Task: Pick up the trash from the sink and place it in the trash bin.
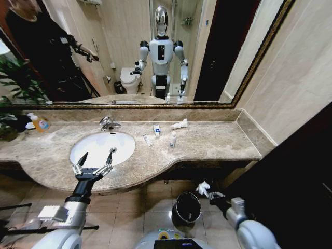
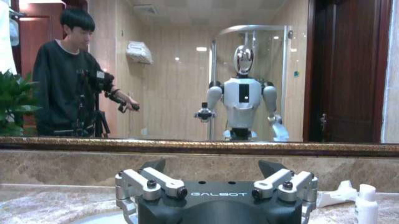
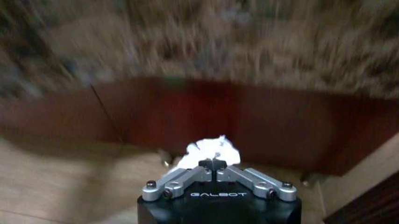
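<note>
Trash: a crumpled white paper point(image 1: 203, 188) is pinched in the right gripper point(image 1: 211, 195), fingers point(image 3: 215, 164) clenched on it, low beside the worktop point(image 1: 218, 145) front edge. The trash bin point(image 1: 187, 208) stands on the floor just to the robot's left of that gripper and slightly nearer the base, so the paper looks not yet over the rim; the drop likely needs a short shift left. Left gripper point(image 1: 96, 158) hovers over the sink point(image 1: 88, 148) near edge, fingers spread, holding nothing. More white bits lie on the worktop right of the sink, e.g. a small tube point(image 1: 173, 139).
</note>
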{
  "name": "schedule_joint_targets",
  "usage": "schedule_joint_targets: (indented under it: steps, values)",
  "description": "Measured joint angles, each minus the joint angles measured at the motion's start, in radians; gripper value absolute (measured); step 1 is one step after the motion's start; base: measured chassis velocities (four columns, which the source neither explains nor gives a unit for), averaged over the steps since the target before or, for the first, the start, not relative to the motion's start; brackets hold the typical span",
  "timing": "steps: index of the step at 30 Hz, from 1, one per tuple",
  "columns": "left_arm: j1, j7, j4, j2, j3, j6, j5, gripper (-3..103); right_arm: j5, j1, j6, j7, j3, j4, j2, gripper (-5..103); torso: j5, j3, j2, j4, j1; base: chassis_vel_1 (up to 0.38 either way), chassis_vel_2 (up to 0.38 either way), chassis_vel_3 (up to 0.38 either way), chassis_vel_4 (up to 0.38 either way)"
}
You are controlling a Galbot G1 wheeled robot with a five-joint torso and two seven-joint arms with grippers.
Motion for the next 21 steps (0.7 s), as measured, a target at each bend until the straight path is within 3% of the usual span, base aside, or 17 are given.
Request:
schedule_joint_targets:
  steps: [1,3,11,18,21]
  values:
    - [0.000,0.000,0.000,0.000,0.000,0.000,0.000,100,0.000,0.000,0.000,0.000,0.000,0.000,0.000,0,0.0000,0.000,0.000,0.0000,0.000,0.000,0.000,0.000,0.000]
    - [0.000,-0.001,0.000,0.000,0.000,0.000,0.000,100,-0.087,0.072,0.071,-0.023,-0.011,-0.154,0.059,0,0.0003,0.000,0.000,0.0000,0.000,0.000,0.000,0.000,0.000]
    - [0.000,0.000,0.000,0.000,0.000,0.000,0.000,100,-0.196,0.206,0.206,-0.067,0.003,-0.481,0.169,0,-0.0001,0.000,0.000,0.0000,0.000,0.000,0.000,0.000,0.000]
    - [0.000,0.000,0.000,0.000,0.000,0.000,0.000,100,-0.255,0.233,0.233,-0.086,0.005,-0.554,0.209,0,0.0000,0.000,0.000,0.0000,0.000,0.000,0.000,0.000,0.000]
    - [0.000,0.000,0.000,0.000,0.000,0.000,0.000,100,-0.254,0.233,0.226,-0.089,0.004,-0.551,0.223,11,0.0000,0.000,0.000,0.0000,0.000,0.000,0.000,0.000,0.000]
